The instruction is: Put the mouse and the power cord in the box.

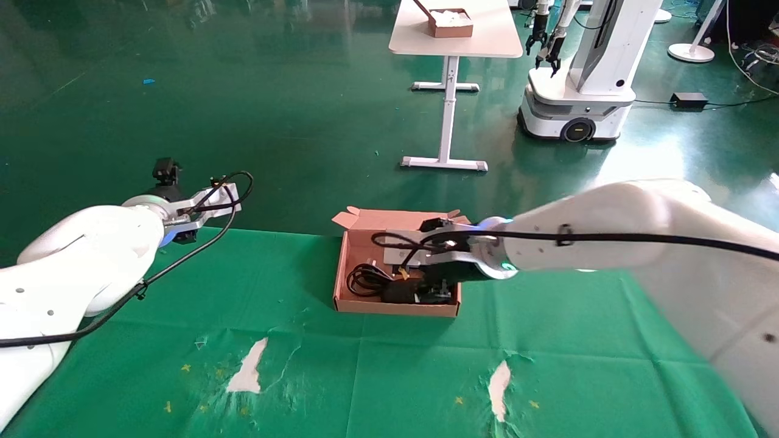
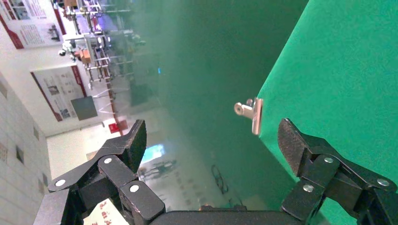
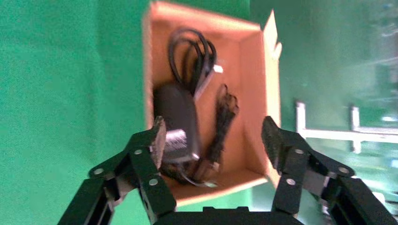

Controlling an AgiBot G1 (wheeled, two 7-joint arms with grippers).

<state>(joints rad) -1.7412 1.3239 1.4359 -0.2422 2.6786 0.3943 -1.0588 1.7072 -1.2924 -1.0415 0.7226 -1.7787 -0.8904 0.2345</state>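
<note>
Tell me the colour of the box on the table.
Brown shallow rectangular cardboard box; the right wrist view shows it best.

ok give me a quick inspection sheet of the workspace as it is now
surface: green cloth, torn in two spots showing white
job's things: box open on the cloth; looped black power cord and a black block lie inside; mouse cannot be told apart
clutter: silver clip at the cloth's edge
grippers: right pincer open above the box, empty; left pincer open, empty, off the cloth's far left edge
cables: arm wiring, plus black cords in the box
surroundings: white table carrying a smaller box; second robot
</note>
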